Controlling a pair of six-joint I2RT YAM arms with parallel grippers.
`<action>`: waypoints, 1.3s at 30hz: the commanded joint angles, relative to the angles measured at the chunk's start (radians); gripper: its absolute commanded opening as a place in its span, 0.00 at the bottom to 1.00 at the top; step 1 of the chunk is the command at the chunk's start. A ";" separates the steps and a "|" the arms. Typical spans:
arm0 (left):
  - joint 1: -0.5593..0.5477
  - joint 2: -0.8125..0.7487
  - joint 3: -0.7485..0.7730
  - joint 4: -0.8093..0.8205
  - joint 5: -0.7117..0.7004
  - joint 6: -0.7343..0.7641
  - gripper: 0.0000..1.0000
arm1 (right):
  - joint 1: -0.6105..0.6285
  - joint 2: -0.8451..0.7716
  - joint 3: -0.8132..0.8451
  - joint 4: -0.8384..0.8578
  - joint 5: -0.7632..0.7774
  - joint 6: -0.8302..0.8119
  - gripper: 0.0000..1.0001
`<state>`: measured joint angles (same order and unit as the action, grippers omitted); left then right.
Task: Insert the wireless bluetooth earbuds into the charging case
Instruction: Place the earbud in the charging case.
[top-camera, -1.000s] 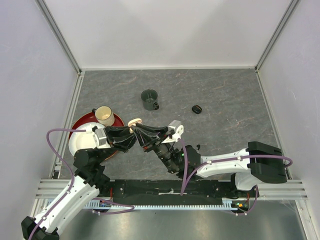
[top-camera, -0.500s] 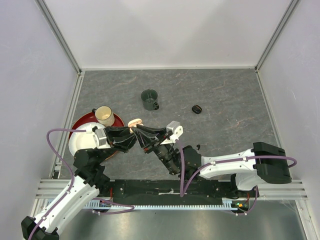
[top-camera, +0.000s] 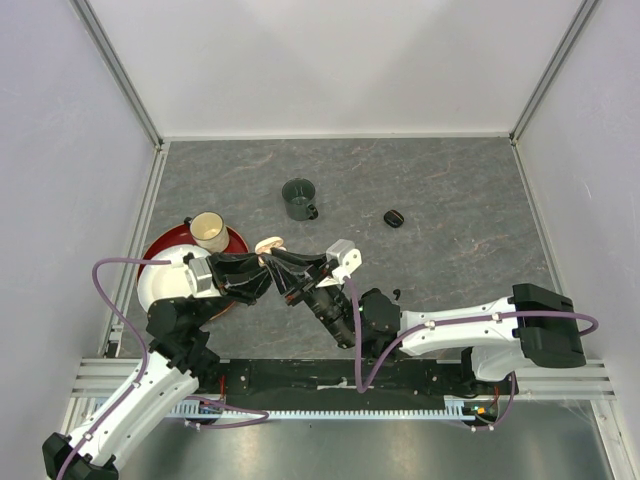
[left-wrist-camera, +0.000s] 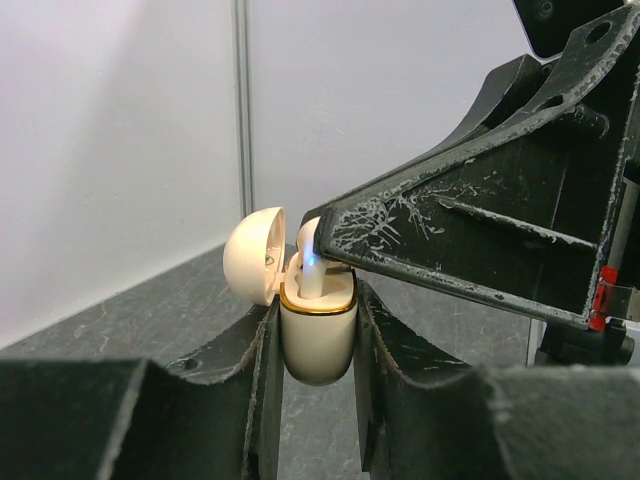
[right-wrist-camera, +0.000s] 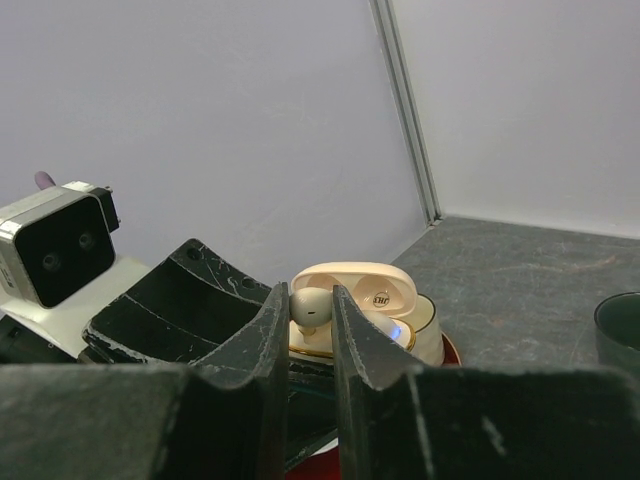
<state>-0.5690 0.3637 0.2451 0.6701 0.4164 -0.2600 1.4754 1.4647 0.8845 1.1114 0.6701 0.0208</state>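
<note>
I pinch a tiny cream-white stemmed earbud (right-wrist-camera: 312, 303) by its bulb between the closed fingers of my right hand (right-wrist-camera: 308, 320). Its stem hangs free just below my fingertips. It looks light, hard and glossy, so I judge it could slip or twist. Gripping the bulb keeps the stem clear for its socket.

Directly beneath sits the rounded cream charging case with a gold rim (left-wrist-camera: 318, 345). My left hand (left-wrist-camera: 315, 322) clamps it by its flanks below the rim, with the lid open on the far side from my right hand. The smooth shell could squirt loose if I squeeze hard.

Both hands meet tip to tip above the counter (top-camera: 450, 190), the right pointing slightly upward with its fingertips just over the left's.
</note>
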 joint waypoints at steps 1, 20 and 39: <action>0.000 -0.014 0.031 0.091 -0.033 0.031 0.02 | 0.011 -0.021 0.018 -0.079 0.002 -0.013 0.20; 0.000 -0.012 0.028 0.091 -0.031 0.033 0.02 | 0.014 -0.052 0.033 -0.136 0.025 -0.012 0.34; 0.000 -0.011 0.026 0.057 -0.013 0.038 0.02 | 0.014 -0.112 0.080 -0.015 -0.049 -0.145 0.57</action>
<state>-0.5690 0.3637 0.2451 0.6849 0.3985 -0.2596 1.4902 1.4090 0.9073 1.0168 0.6491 -0.0551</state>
